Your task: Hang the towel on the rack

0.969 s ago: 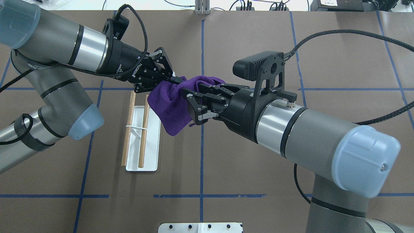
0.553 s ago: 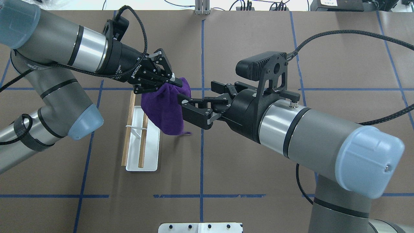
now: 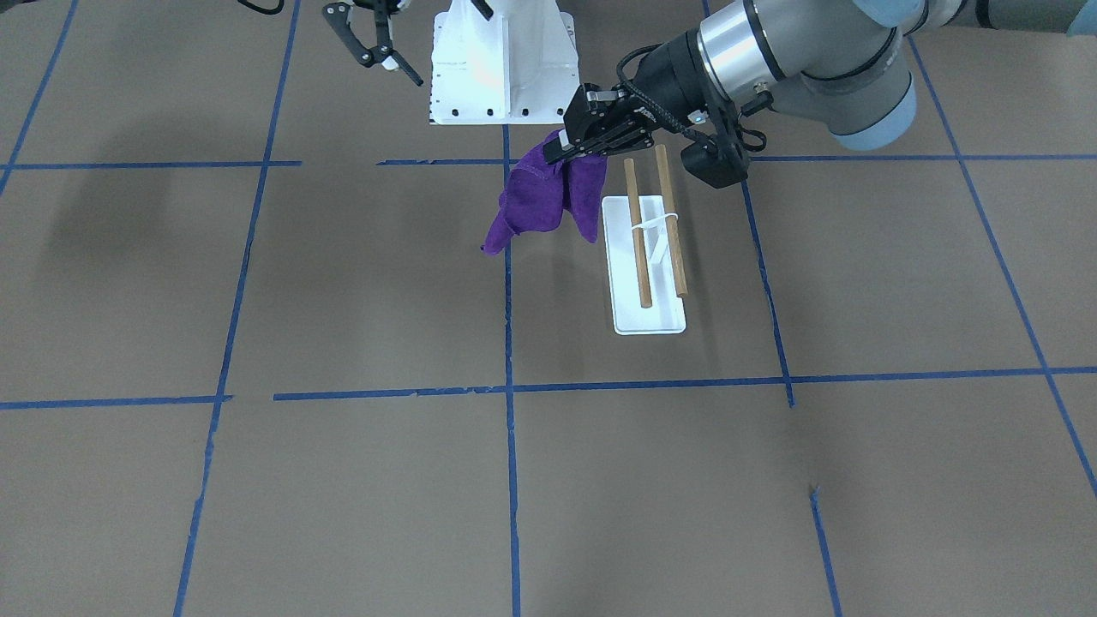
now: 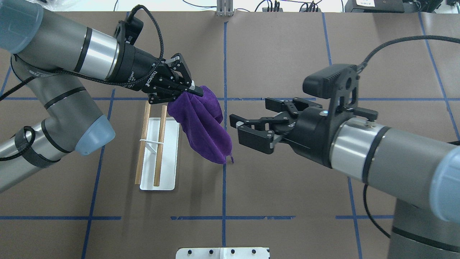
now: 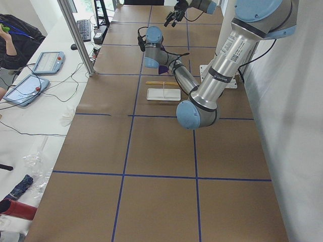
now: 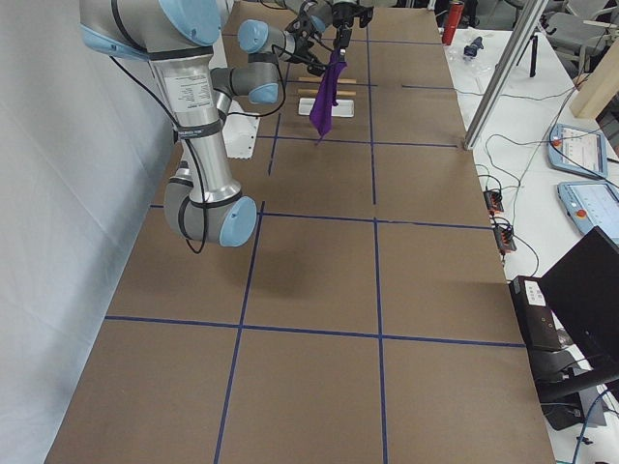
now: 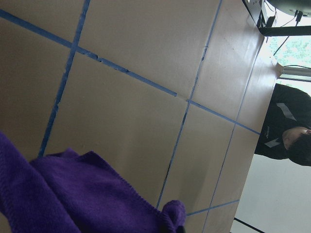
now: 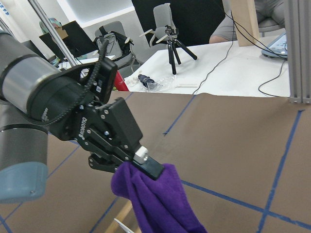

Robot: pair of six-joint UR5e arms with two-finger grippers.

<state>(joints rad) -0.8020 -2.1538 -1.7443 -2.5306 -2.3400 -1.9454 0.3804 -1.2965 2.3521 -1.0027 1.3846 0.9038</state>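
The purple towel (image 4: 205,126) hangs bunched from my left gripper (image 4: 196,91), which is shut on its top edge. It hangs just right of the rack, above the table. The rack has a white base plate (image 4: 160,180) and two brown dowels (image 4: 160,144), both bare. My right gripper (image 4: 251,115) is open and empty, level with the towel and apart from it on the right. In the front view, the towel (image 3: 544,201) hangs beside the rack (image 3: 647,317) from my left gripper (image 3: 557,154). My right gripper (image 3: 392,70) is back near the pedestal. The right wrist view shows my left gripper (image 8: 146,165) pinching the towel (image 8: 155,204).
The white bolted pedestal (image 3: 501,60) stands at the robot's side of the table. Blue tape lines (image 4: 224,54) cross the brown table top. A person in black (image 7: 291,131) is beyond the far table edge. Tablets and cables (image 5: 40,75) lie on a side desk.
My right gripper has opened, let go of the towel and drawn back to the right. The towel has dropped and now hangs from my left gripper alone, which has barely moved.
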